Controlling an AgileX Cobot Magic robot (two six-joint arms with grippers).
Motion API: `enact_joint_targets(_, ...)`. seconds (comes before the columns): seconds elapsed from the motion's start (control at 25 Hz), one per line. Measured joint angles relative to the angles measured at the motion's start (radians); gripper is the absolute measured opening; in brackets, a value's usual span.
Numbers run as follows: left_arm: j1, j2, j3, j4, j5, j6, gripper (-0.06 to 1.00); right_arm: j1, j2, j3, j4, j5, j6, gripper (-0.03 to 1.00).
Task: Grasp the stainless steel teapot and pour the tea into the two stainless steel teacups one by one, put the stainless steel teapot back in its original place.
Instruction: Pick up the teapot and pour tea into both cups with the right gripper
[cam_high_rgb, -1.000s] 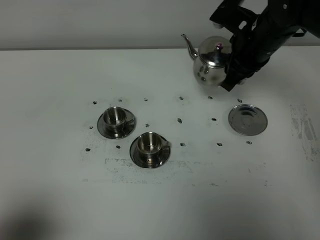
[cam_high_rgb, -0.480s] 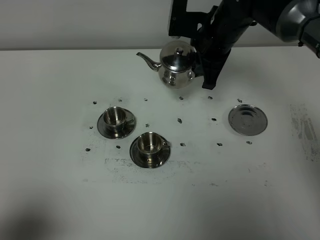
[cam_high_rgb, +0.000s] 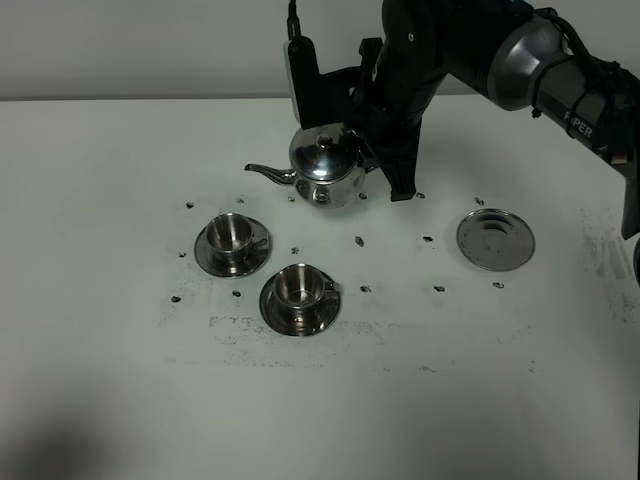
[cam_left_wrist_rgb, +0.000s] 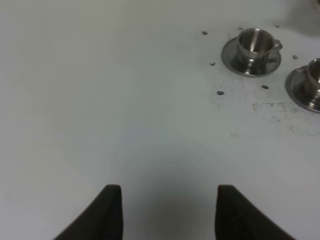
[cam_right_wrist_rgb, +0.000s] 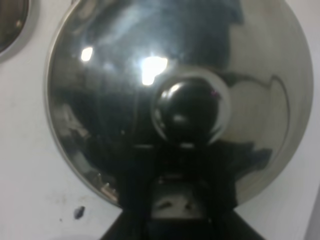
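The stainless steel teapot (cam_high_rgb: 325, 170) hangs above the table behind the cups, its spout pointing left and ending just behind the left cup. My right gripper (cam_high_rgb: 382, 165) is shut on its loop handle. In the right wrist view the teapot's domed lid and knob (cam_right_wrist_rgb: 187, 107) fill the picture, with the right gripper (cam_right_wrist_rgb: 175, 202) clamped at the handle side. Two stainless steel teacups (cam_high_rgb: 232, 234) (cam_high_rgb: 298, 288) stand on their saucers left of centre. The round steel coaster (cam_high_rgb: 495, 238) lies bare at the right. My left gripper (cam_left_wrist_rgb: 170, 212) hovers over bare table, fingers apart, holding nothing; one teacup (cam_left_wrist_rgb: 256, 42) shows far ahead of it.
Small dark marks dot the white table (cam_high_rgb: 120, 380) around the cups and coaster. The right arm (cam_high_rgb: 560, 70) reaches in from the upper right across the back of the table. A second cup's saucer (cam_left_wrist_rgb: 300, 87) sits at the edge of the left wrist view.
The right arm has carried the teapot leftward from behind the coaster to just behind the two cups, and lower. The spout now points left. Cups and coaster have not moved.
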Motion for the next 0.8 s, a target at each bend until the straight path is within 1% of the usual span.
enact_joint_targets(0.28,0.0,0.0,0.0,0.0,0.0,0.0,0.42,0.025,0.009,-0.001,-0.078,-0.035,-0.017,0.21)
enact_joint_targets(0.8,0.0,0.0,0.0,0.0,0.0,0.0,0.42,0.101,0.058,-0.002,-0.173,-0.082,-0.019,0.21)
